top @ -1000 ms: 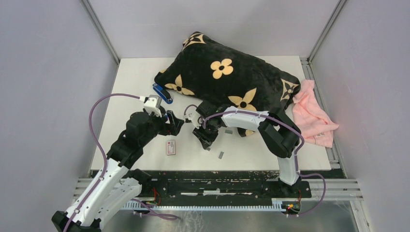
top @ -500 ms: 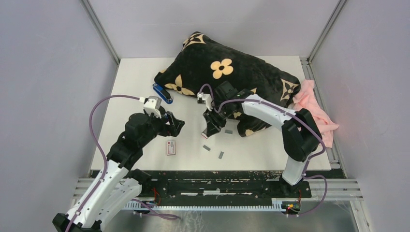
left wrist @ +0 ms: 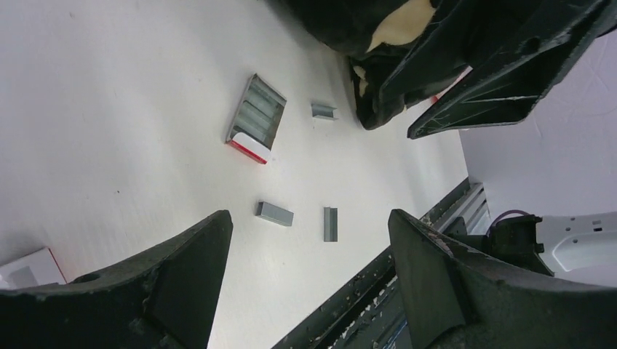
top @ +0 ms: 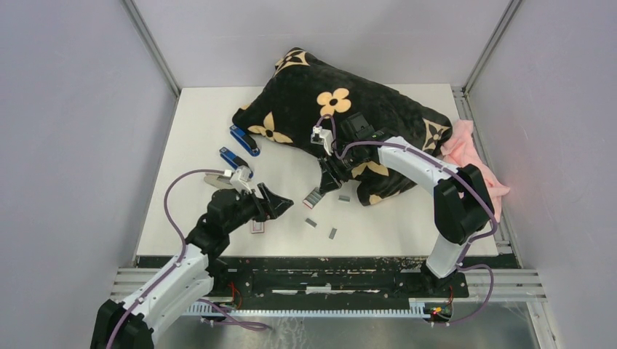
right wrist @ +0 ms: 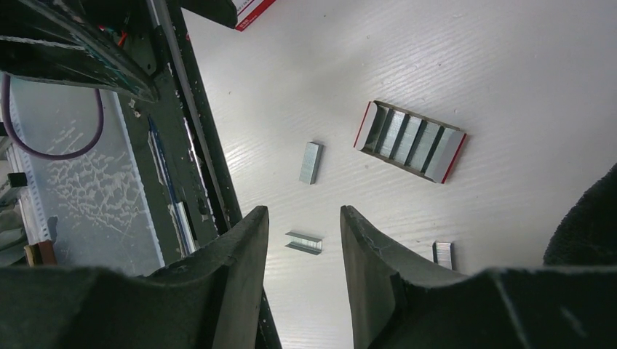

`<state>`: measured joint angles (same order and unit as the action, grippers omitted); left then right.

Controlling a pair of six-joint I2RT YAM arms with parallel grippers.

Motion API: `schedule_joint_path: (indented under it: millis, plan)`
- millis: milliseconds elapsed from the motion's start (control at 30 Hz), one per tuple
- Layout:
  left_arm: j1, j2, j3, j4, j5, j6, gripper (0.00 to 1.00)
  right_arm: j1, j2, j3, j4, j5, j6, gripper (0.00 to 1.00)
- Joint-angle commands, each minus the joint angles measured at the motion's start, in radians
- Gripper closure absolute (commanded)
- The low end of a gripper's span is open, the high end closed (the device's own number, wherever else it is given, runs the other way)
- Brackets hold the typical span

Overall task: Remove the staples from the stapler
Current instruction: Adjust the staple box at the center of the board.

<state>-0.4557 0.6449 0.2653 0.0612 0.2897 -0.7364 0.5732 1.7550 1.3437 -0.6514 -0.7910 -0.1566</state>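
With loose staples [top: 311, 222] laid at four o'clock of the wide-open, empty left gripper [top: 279, 201] and six o'clock of the parted, empty right gripper [top: 324, 185], unloading is judged nearly done; the open staple tray is next.

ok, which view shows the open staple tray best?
Right wrist: the tray lies unobstructed, near centre, its rows and red ends plain. Left wrist shows it too, smaller and off-centre. Top external gives only a small grey patch.
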Motion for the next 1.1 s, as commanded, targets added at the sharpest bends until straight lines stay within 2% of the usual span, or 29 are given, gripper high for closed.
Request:
schedule_joint_path:
  millis: [0, 300, 500, 733, 833, 1067]
  plan:
    - [-0.007, 0.036, -0.03, 0.218, 0.026, -0.128, 0.16, -0.004, -0.007, 0.003, 0.031, 0.029, -0.013, 0.53]
    - [-0.074, 0.123, -0.04, 0.242, -0.063, -0.113, 0.24, -0.005, 0.023, 0.025, 0.022, 0.119, -0.032, 0.53]
    - [-0.154, 0.267, 0.009, 0.273, -0.127, -0.082, 0.32, -0.005, 0.067, 0.041, 0.03, 0.257, 0.005, 0.53]
    - [-0.187, 0.437, 0.06, 0.3, -0.187, -0.049, 0.33, -0.005, 0.136, 0.041, 0.068, 0.281, 0.071, 0.51]
    - [-0.187, 0.499, 0.074, 0.328, -0.193, -0.041, 0.31, -0.005, 0.166, 0.035, 0.096, 0.298, 0.112, 0.47]
    - [-0.186, 0.596, 0.11, 0.366, -0.193, -0.025, 0.31, -0.006, 0.228, 0.05, 0.14, 0.267, 0.174, 0.46]
